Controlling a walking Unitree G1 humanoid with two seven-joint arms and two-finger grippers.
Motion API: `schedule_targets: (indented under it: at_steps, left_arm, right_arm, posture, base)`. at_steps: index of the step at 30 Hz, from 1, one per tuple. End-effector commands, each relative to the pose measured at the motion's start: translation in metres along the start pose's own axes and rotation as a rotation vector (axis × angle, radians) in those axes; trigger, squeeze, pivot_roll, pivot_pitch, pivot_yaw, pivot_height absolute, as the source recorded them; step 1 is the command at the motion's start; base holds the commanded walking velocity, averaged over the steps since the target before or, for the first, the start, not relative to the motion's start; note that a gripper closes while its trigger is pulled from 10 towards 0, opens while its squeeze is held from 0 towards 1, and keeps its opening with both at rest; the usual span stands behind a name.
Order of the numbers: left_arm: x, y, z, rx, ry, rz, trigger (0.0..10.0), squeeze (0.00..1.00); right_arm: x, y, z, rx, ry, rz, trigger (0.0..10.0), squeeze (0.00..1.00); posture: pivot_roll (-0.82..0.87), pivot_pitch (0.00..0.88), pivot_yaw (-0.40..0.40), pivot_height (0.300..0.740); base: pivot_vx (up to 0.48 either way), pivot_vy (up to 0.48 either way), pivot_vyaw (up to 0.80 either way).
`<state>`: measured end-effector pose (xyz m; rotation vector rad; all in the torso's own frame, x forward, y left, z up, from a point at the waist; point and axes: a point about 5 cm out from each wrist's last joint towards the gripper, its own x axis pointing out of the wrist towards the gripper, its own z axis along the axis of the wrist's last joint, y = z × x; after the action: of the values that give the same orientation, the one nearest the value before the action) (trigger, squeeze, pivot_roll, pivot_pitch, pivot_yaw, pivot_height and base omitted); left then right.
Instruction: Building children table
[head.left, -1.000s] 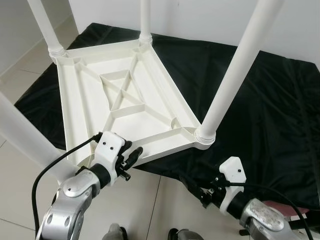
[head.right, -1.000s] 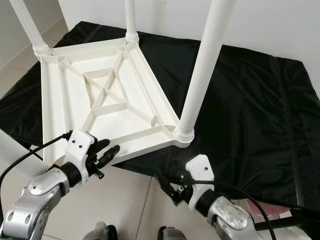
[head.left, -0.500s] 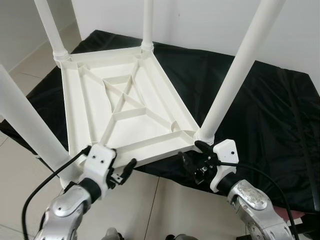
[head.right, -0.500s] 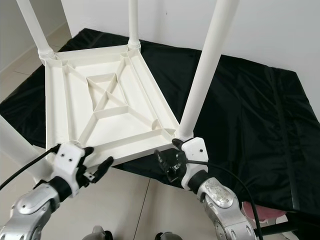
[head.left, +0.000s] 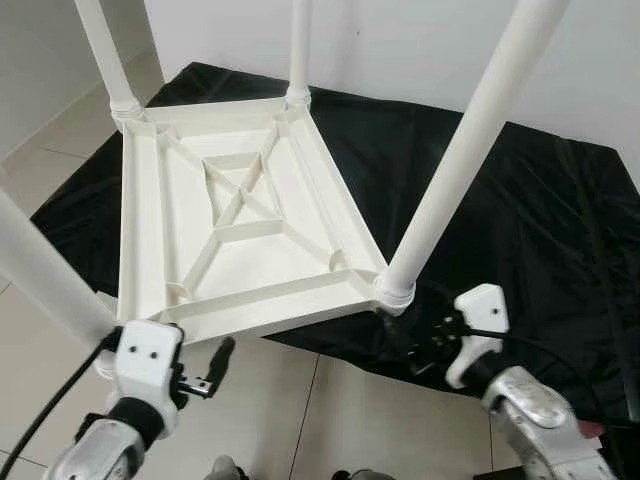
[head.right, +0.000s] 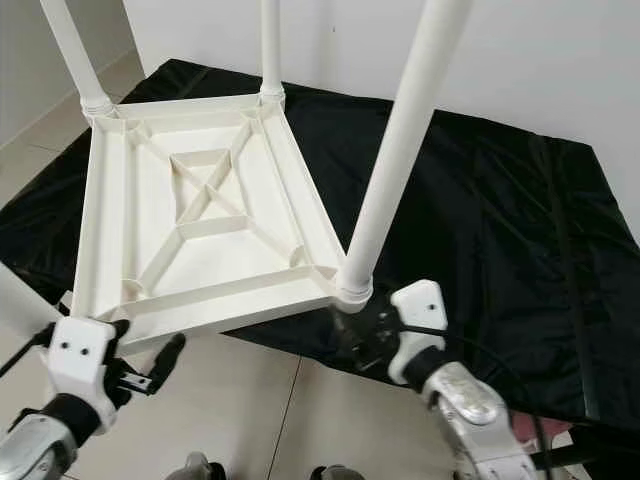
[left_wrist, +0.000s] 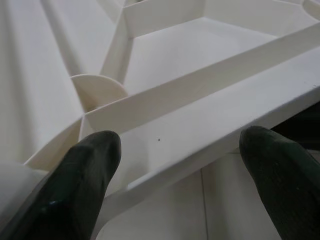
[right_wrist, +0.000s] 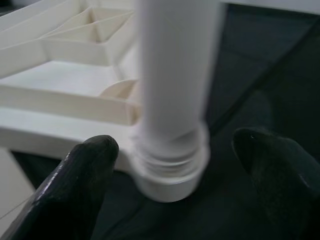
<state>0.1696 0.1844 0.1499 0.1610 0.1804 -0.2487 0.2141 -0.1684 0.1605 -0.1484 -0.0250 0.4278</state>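
The white table (head.left: 250, 225) lies upside down on a black cloth (head.left: 520, 220), all four legs fitted (flipping remains). Left gripper (left_wrist: 175, 170) and right gripper (right_wrist: 170, 185) gape empty near its near edge.

No readable text, no labels, no brands — no numbers or signs anywhere.
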Motion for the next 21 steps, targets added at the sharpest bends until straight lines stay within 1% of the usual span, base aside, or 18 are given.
schedule_targets:
  at_steps: [1, 2, 3, 4, 6, 7, 8, 9, 11, 12, 13, 14, 17, 20, 21]
  left_arm:
    - [-0.010, 0.016, 0.003, 0.005, 0.007, 0.317, 10.0, 1.00]
    - [-0.012, 0.017, 0.004, 0.002, 0.006, 0.329, 10.0, 0.24]
    - [-0.014, 0.018, 0.005, -0.001, 0.006, 0.343, 10.0, 0.00]
    - [-0.015, 0.019, 0.006, -0.002, 0.004, 0.357, 10.0, 0.00]
    - [-0.015, 0.021, 0.007, 0.001, 0.001, 0.371, 10.0, 0.00]
    - [-0.015, 0.023, 0.009, -0.002, -0.004, 0.392, 10.0, 0.00]
    - [-0.014, 0.024, 0.010, -0.005, -0.010, 0.403, 10.0, 0.00]
    - [-0.014, 0.024, 0.010, -0.005, -0.010, 0.403, 10.0, 0.00]
    - [-0.013, 0.024, 0.013, -0.018, -0.018, 0.401, 10.0, 0.00]
    - [-0.013, 0.024, 0.013, -0.018, -0.018, 0.401, 10.0, 0.00]
    - [-0.014, 0.023, 0.014, -0.018, -0.022, 0.391, 10.0, 0.00]
    - [-0.014, 0.023, 0.014, -0.018, -0.022, 0.391, 10.0, 0.00]
    - [-0.019, 0.016, 0.016, -0.030, -0.038, 0.325, 10.0, 0.00]
    - [-0.020, 0.015, 0.017, -0.032, -0.039, 0.315, 10.0, 0.00]
    - [-0.022, 0.014, 0.018, -0.024, -0.043, 0.312, 10.0, 0.00]
  right_arm:
    - [-0.005, 0.001, 0.002, 0.013, -0.003, -0.006, 10.0, 1.00]
    - [-0.007, 0.000, 0.002, 0.009, -0.004, -0.019, 10.0, 1.00]
    - [-0.006, -0.001, 0.003, 0.008, -0.009, -0.034, 10.0, 1.00]
    - [-0.005, -0.002, 0.003, 0.011, -0.015, -0.040, 10.0, 0.00]
    - [-0.002, -0.003, 0.004, 0.016, -0.022, -0.040, 10.0, 0.00]
    - [0.001, -0.002, 0.006, 0.026, -0.037, -0.023, 10.0, 0.00]
    - [0.007, 0.002, 0.010, 0.040, -0.055, 0.019, 10.0, 0.00]
    - [0.007, 0.002, 0.010, 0.040, -0.055, 0.019, 10.0, 0.00]
    - [0.016, 0.007, 0.015, 0.055, -0.078, 0.074, 10.0, 0.00]
    - [0.016, 0.007, 0.015, 0.055, -0.078, 0.074, 10.0, 0.00]
    - [0.021, 0.007, 0.017, 0.047, -0.087, 0.074, 10.0, 0.00]
    - [0.021, 0.007, 0.017, 0.047, -0.087, 0.074, 10.0, 0.00]
    - [0.042, 0.005, 0.016, 0.025, -0.099, 0.058, 10.0, 0.00]
    - [0.046, 0.005, 0.015, 0.025, -0.097, 0.052, 10.0, 0.00]
    - [0.051, 0.003, 0.011, 0.013, -0.084, 0.027, 10.0, 0.00]
  posture:
    - [0.10, 0.126, -0.020, 0.740]
    - [0.09, 0.128, -0.017, 0.740]
    - [0.09, 0.128, -0.017, 0.740]
    - [0.10, 0.127, -0.014, 0.740]
    - [0.09, 0.127, -0.012, 0.740]
    - [0.09, 0.127, -0.012, 0.740]
    - [0.09, 0.126, -0.007, 0.740]
    - [0.09, 0.126, -0.007, 0.740]
    - [0.10, 0.126, -0.008, 0.740]
    - [0.10, 0.126, -0.008, 0.740]
    - [0.10, 0.126, -0.010, 0.740]
    - [0.10, 0.126, -0.010, 0.740]
    - [0.12, 0.129, -0.016, 0.740]
    - [0.12, 0.129, -0.016, 0.740]
    - [0.12, 0.129, -0.020, 0.740]
  base:
    - [0.000, 0.000, 0.00]
    - [0.000, 0.000, 0.00]
    - [0.000, 0.000, 0.00]
    - [0.000, 0.000, 0.00]
    - [0.000, 0.000, 0.00]
    - [0.000, 0.000, 0.00]
    - [0.000, 0.000, 0.00]
    - [0.000, 0.000, 0.00]
    - [0.000, 0.000, 0.00]
    - [0.000, 0.000, 0.00]
    - [0.000, 0.000, 0.00]
    - [0.000, 0.000, 0.00]
    - [0.000, 0.000, 0.00]
    - [0.000, 0.000, 0.00]
    - [0.000, 0.000, 0.00]
